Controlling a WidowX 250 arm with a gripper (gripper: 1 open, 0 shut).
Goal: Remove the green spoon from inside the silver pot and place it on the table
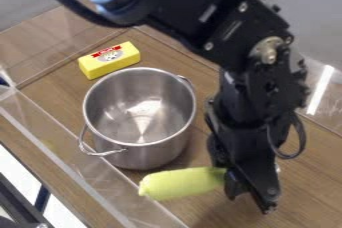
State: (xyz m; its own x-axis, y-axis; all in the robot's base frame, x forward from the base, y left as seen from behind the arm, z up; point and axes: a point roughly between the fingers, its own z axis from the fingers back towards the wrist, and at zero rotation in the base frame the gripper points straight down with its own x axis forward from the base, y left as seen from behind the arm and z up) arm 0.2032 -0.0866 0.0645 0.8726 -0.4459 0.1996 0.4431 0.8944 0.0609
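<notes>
The green spoon (178,182) lies low over the brown table (54,47), in front of and to the right of the silver pot (138,115); whether it touches the wood I cannot tell. Its thick yellow-green handle points left. My gripper (235,184) comes down from above and is shut on the spoon's right end, which the dark fingers hide. The pot stands upright with nothing visible inside it, one loop handle at its front left rim.
A yellow rectangular block (107,60) with a red mark lies behind the pot to the left. Clear plastic walls (60,157) edge the table along the front and left. The bulky black arm (201,17) fills the upper right.
</notes>
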